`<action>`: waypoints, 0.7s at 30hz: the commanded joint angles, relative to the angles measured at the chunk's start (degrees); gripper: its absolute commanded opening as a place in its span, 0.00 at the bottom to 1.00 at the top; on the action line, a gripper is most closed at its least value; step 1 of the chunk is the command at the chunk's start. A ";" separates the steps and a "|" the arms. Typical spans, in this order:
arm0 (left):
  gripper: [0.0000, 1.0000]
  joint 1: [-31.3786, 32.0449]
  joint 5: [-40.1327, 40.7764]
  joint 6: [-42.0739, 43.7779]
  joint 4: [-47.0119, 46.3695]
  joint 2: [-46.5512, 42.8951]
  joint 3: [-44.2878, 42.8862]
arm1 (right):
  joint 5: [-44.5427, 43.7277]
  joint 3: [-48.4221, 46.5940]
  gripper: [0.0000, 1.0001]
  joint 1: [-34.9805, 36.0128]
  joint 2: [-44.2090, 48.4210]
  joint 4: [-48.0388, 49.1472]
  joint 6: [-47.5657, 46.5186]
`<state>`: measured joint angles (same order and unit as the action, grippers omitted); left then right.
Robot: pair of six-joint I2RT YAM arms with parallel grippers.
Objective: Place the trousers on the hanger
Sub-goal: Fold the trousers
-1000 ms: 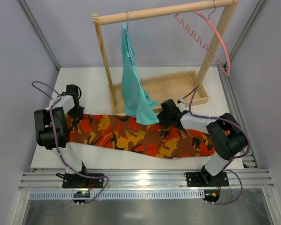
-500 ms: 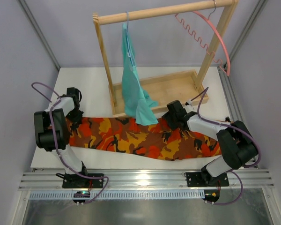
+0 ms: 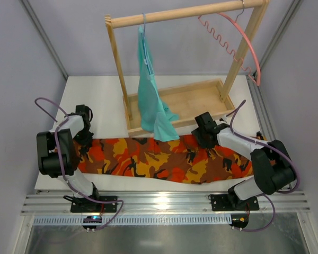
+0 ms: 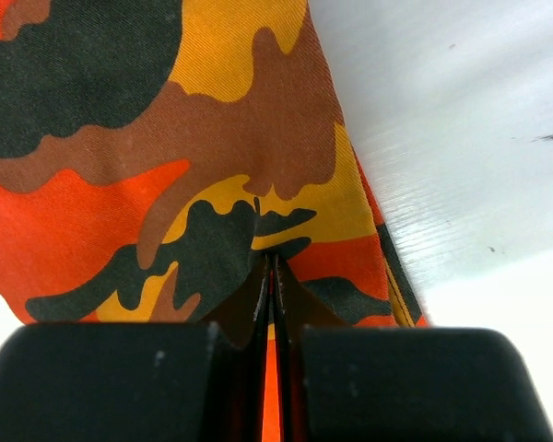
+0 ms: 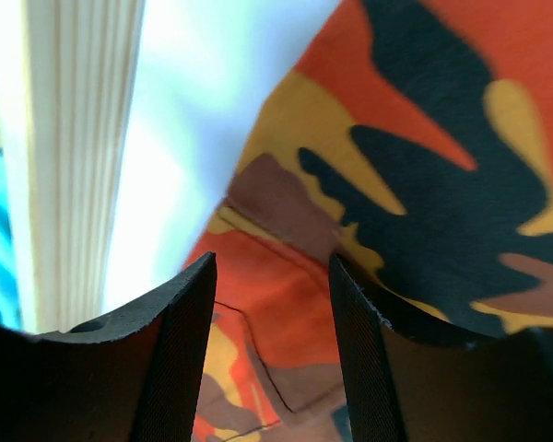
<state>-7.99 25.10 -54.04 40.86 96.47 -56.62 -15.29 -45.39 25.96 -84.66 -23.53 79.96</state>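
Note:
The camouflage trousers (image 3: 159,161) lie flat across the front of the table, from the left arm to the right one. My left gripper (image 3: 84,139) is shut on their left end. In the left wrist view the left gripper (image 4: 269,265) pinches a fold of the trousers (image 4: 166,138). My right gripper (image 3: 204,135) stands open just over their far edge. The right wrist view shows that gripper (image 5: 272,272) with the trousers (image 5: 424,166) below the gap and nothing held. The pink hanger (image 3: 245,38) hangs empty from the right end of the wooden rail.
A wooden rack (image 3: 175,15) stands on a tray base (image 3: 196,98) behind the trousers. A teal garment (image 3: 152,100) hangs from its rail and droops onto the trousers' far edge. The tray wall (image 5: 74,138) is close to my right gripper. Grey walls enclose the table (image 3: 95,95).
The right gripper has opened wider and moved right along the trousers' far edge. The trousers have slid right and flattened. The left gripper has shifted slightly nearer, still shut on the cloth.

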 commanded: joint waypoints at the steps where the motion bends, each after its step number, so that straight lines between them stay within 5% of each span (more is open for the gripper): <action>1: 0.01 -0.36 3.02 -0.98 2.64 -0.93 0.90 | -5.27 -2.16 0.55 -0.47 2.48 -9.69 -3.06; 12: 0.04 -0.36 1.80 0.51 -0.78 -3.30 1.95 | -3.96 4.42 0.56 -13.55 7.23 -9.17 -7.98; 15: 0.17 -0.45 1.62 2.00 0.00 -4.53 0.29 | -2.82 5.83 0.56 -16.28 5.30 -8.20 -8.51; 16: 0.35 -0.45 1.62 2.62 0.18 -6.10 0.02 | -1.69 6.10 0.56 -17.07 4.25 -7.85 -8.60; 21: 0.66 -2.20 2.06 6.39 1.76 -14.53 -0.34 | -0.10 5.58 0.55 -20.93 3.27 -8.81 -9.73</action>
<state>-8.56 25.47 -50.22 41.74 88.44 -55.09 -15.29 -40.12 7.31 -79.64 -31.86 72.07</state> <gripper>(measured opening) 0.594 0.551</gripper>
